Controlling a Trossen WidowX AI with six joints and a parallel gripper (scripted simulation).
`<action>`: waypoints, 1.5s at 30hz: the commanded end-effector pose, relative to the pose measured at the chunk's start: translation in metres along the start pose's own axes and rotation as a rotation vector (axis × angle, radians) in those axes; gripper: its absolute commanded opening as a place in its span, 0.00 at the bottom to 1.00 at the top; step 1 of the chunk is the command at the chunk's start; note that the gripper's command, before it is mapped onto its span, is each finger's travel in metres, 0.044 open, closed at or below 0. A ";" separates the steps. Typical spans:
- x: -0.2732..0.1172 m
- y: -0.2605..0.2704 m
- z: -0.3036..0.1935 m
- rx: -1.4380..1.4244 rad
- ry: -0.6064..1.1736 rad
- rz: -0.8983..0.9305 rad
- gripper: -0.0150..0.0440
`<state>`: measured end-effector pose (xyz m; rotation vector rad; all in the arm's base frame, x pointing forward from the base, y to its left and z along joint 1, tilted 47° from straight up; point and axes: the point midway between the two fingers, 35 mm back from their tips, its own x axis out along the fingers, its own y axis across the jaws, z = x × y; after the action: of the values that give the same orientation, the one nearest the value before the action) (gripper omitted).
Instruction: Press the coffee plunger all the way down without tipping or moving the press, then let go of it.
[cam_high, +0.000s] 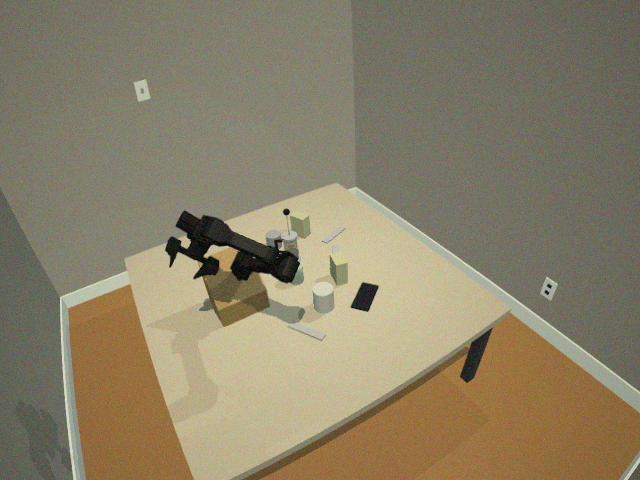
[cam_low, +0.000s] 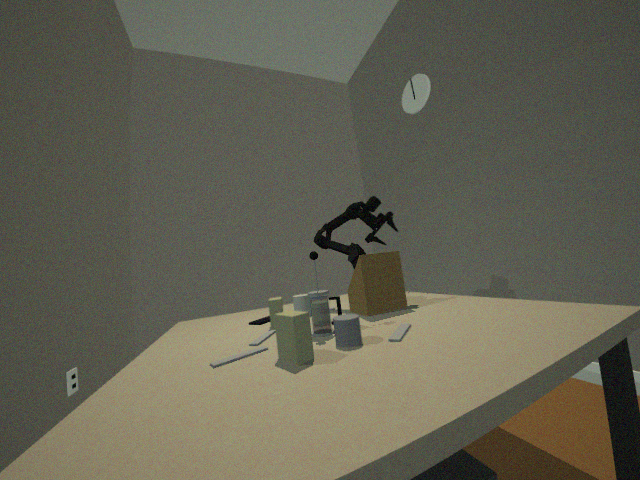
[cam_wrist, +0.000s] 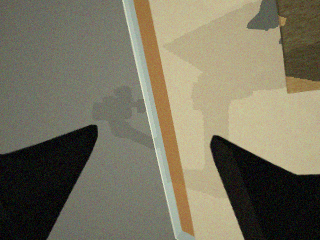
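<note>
Coffee press waits with its plunger up while the open pincer hangs off to one side

The pincer (cam_high: 184, 270) (cam_low: 391, 237) (cam_wrist: 155, 135) is spread almost as wide as it goes, with nothing in its grip. It hangs in the air near the wooden block (cam_high: 245, 304) (cam_low: 382, 284) (cam_wrist: 302, 50), well apart from the coffee press (cam_high: 290, 238) (cam_low: 321, 315). The arm (cam_high: 248, 245) (cam_low: 338, 219) is folded high, probably to carry the pincer over the block and the other things without brushing them. The wide spread would suit coming down around a knob, though closed fingertips might push more squarely.

The press stands upright on the surface (cam_high: 387, 351) (cam_low: 206, 413) (cam_wrist: 270, 135), among the small things there, with a grey cup (cam_high: 272, 237) (cam_low: 347, 331) near it. That neighbour leaves limited room for a low approach, so coming from above seems wiser.

The press has a clear, narrow glass body with a pale lid and a black, squared handle (cam_low: 339, 304) at its side. A darker, brownish band shows low in the glass. From the lid a thin, straight rod (cam_high: 288, 224) (cam_low: 316, 276) rises to a round black knob (cam_high: 286, 211) (cam_low: 313, 255). The plunger is up, so the pressing is still to do; a push off centre could tip so slim a vessel.
</note>
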<state>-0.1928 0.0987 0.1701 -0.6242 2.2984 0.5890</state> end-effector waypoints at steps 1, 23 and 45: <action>-0.004 0.013 0.045 -0.030 -0.148 0.047 1.00; -0.162 -0.073 0.324 -0.022 -1.184 -0.314 1.00; -0.187 -0.267 0.352 0.236 -1.241 -0.996 1.00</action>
<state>0.2590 0.1480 0.0147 -0.8236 0.7105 0.0903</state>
